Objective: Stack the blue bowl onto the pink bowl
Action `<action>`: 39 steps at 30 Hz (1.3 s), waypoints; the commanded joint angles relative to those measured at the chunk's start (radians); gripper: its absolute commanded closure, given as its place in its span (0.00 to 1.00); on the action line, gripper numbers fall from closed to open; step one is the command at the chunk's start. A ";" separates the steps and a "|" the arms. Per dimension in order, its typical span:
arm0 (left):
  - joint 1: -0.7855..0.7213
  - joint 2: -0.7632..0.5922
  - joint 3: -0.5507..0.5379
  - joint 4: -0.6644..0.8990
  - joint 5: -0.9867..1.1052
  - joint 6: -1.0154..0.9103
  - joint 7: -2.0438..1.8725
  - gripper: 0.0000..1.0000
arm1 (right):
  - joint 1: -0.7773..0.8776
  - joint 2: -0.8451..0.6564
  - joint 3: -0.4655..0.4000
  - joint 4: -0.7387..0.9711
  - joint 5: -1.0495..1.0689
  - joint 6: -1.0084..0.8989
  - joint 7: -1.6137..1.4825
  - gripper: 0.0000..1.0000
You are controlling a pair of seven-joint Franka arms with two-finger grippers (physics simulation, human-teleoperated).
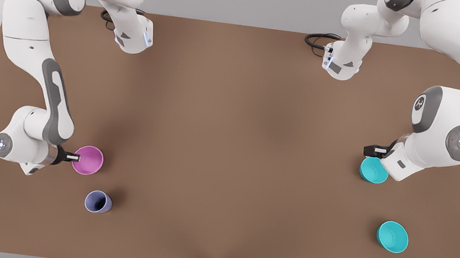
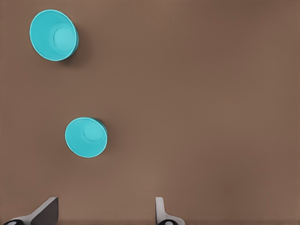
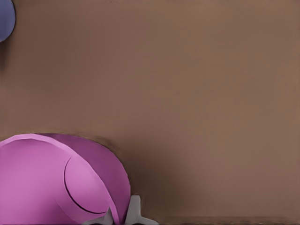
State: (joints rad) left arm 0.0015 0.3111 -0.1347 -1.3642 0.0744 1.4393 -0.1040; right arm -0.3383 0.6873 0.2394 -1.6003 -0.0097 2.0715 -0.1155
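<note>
Smooth round pink bowl rim pinched by right gripper; left gripper spread wide, empty, near blue bowl.

Both arms are glossy white with rounded grey joint bands and grey round end caps marked with small light dots. Black cables loop at each base, where blue lights glow. Each tool has a dark body and pale grey fingers.
</note>
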 commanded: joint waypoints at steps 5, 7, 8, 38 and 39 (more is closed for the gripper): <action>0.000 -0.001 0.000 0.000 0.001 -0.008 -0.003 0.00 | 0.016 -0.042 0.118 0.154 0.028 -0.369 0.083 0.79; 0.002 -0.001 0.001 0.000 0.002 -0.014 -0.003 0.00 | 0.018 -0.043 0.222 0.184 0.027 -0.415 0.227 0.79; 0.002 0.000 0.006 0.000 0.002 -0.014 -0.002 0.00 | 0.027 -0.042 0.302 0.184 0.020 -0.410 0.401 0.79; 0.170 0.086 0.261 -0.559 -0.249 0.837 0.486 0.00 | 0.385 0.064 0.158 0.484 -0.009 -0.566 0.765 0.00; 0.172 0.094 0.261 -0.559 -0.258 0.842 0.486 0.00 | 0.265 0.057 0.152 0.500 -0.042 -0.675 0.447 0.00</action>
State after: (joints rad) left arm 0.1811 0.4023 0.1253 -1.9039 -0.1248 1.9548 0.0975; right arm -0.0035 0.7472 0.3926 -1.1235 -0.0424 1.9191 0.8174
